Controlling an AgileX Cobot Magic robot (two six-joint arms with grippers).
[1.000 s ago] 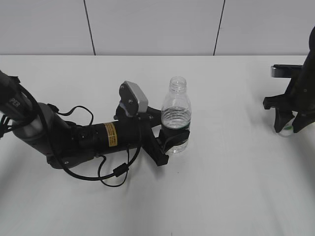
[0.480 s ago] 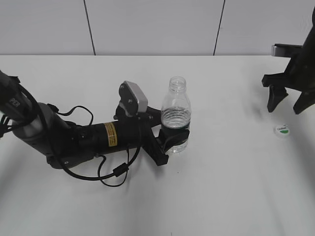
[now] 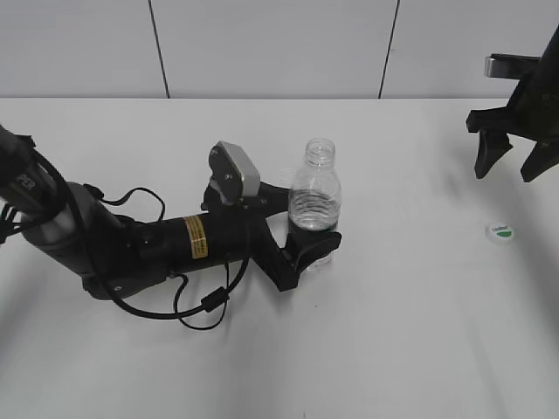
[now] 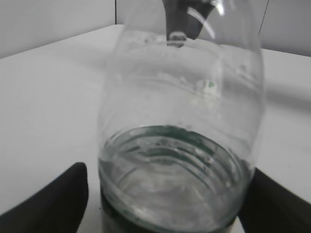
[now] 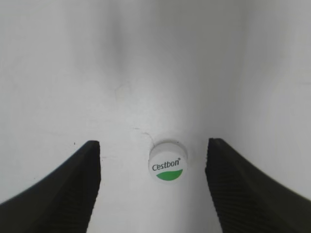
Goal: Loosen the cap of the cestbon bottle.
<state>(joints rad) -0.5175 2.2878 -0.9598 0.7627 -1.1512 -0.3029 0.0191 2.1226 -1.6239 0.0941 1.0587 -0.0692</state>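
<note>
Your right gripper (image 3: 509,164) hangs in the air with its two dark fingers (image 5: 65,187) spread wide and nothing between them, and the right wrist view looks straight down through that gap at the cap (image 5: 167,163). The cap lies flat on the white table (image 3: 419,332), printed side up, directly below the gripper and well apart from the cestbon bottle (image 3: 314,214), off to the bottle's right in the exterior view (image 3: 500,231). The spread fingers suit a gripper that has no further business with the cap, and the height keeps them clear of it. Your left gripper (image 3: 307,249) is opening around the lower body of the bottle at the dark green label band, leaving it upright on the table; in the left wrist view the black finger (image 4: 48,199) on either side sits beside the ribbed wall of the bottle (image 4: 177,145). That low grip, now being released, reads as an anchor, placed so the bottle could not turn or tip while its neck was worked. The threaded mouth of the bottle (image 3: 320,153) stands open and bare, with water filling only its lower part. With the cap off and set aside, I judge the loosening complete, indeed more than complete. The one risk I see is the open bottle: if you draw the left gripper away roughly, it could tip and spill.
</note>
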